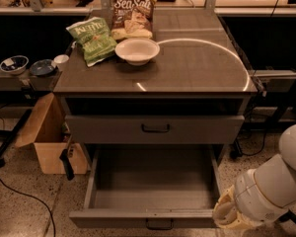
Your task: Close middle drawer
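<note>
The middle drawer (pixel 153 181) stands pulled far out at 6 o'clock, its tray bare and its loop handle (pixel 159 225) facing the camera. The pincer (pixel 230 212) sits at 5 o'clock, just beside the front panel's right end, probably placed there to push it in. It is together. At 11 o'clock on the brown bench (pixel 202 68) lie a green crisp bag (pixel 92 39) and a white bowl (pixel 137 50). At 8 o'clock a cardboard box (pixel 49 142) rests on the speckled floor (pixel 19 216).
</note>
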